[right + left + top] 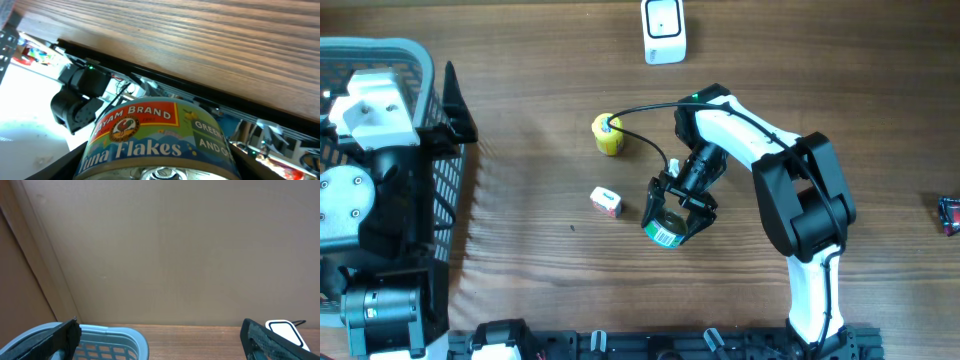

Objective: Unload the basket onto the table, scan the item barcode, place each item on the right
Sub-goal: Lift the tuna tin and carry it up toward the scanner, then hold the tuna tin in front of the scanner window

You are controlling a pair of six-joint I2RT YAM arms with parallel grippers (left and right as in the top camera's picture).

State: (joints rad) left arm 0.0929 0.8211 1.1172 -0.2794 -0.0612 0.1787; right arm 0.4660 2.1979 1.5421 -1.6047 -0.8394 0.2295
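Observation:
A tuna flakes can [663, 230] hangs just above the wooden table, right of centre, with my right gripper [676, 210] shut on its sides. In the overhead view a white barcode patch on the can faces up. The right wrist view shows the can's green and red label [157, 135] filling the space between the black fingers [60, 162]. A white scanner [665, 30] stands at the far edge of the table, apart from the can. My left gripper [160, 342] is open and holds nothing, above the basket at the left, facing the wall.
A blue-grey plastic basket [420, 55] takes up the left side under the left arm. A yellow item [608, 135] and a small white box [606, 201] lie left of the can. A dark red item [949, 215] sits at the right edge.

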